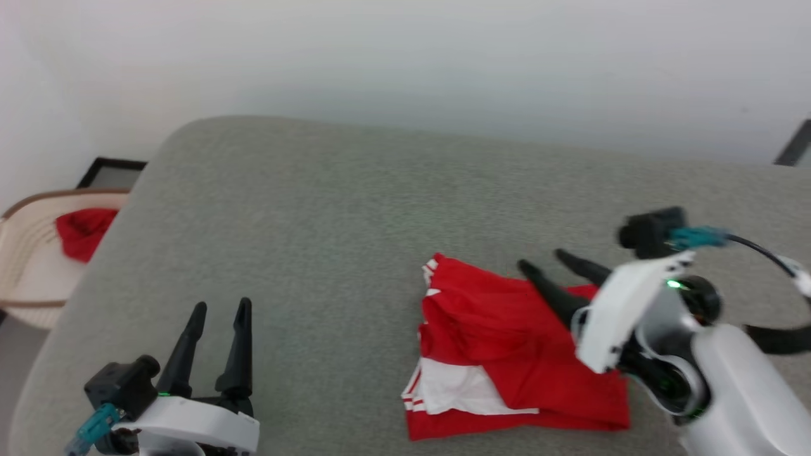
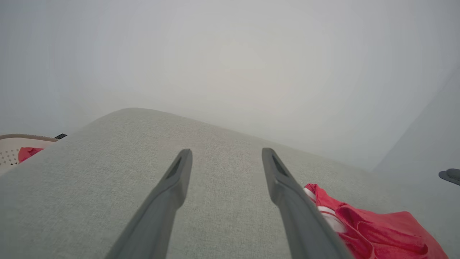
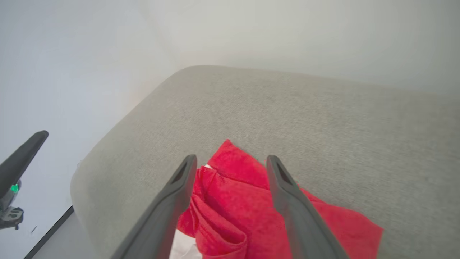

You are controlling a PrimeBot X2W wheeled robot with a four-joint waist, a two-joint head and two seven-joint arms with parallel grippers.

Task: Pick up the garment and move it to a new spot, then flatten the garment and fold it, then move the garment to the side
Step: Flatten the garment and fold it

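The red sleeveless jersey (image 1: 507, 342) is soft knit cloth, folded into a rough rectangle with rumpled ridges across its top layer; a smooth white panel shows at its near left corner, and red-and-white striped trim runs along its left edge. It lies on the right half of the wide grey upholstered cushion (image 1: 329, 209), close to the near edge; the cushion has a coarse woven texture, a flat top and a rounded far left corner.

My right claw (image 1: 542, 258) is spread wide, its two long dark tapered fingers well apart; it grips nothing. The fingers reach over the jersey's far right part, and in my right wrist view the red cloth shows between and below them; I cannot tell whether the tips touch the cloth.

My left claw (image 1: 222, 305) is also wide open and grips nothing; it sits over bare grey weave at the near left, well apart from the jersey.

Beyond the cushion's left edge stands a cream perforated basket (image 1: 28, 272) with a brown rim; a small plain red cloth (image 1: 81, 231) is bunched inside it against the wall. A black-framed flat panel (image 1: 114, 172) lies just behind the basket.

I count one jersey, one cushion, one basket, one small cloth, one panel, and two claws with two fingers each.
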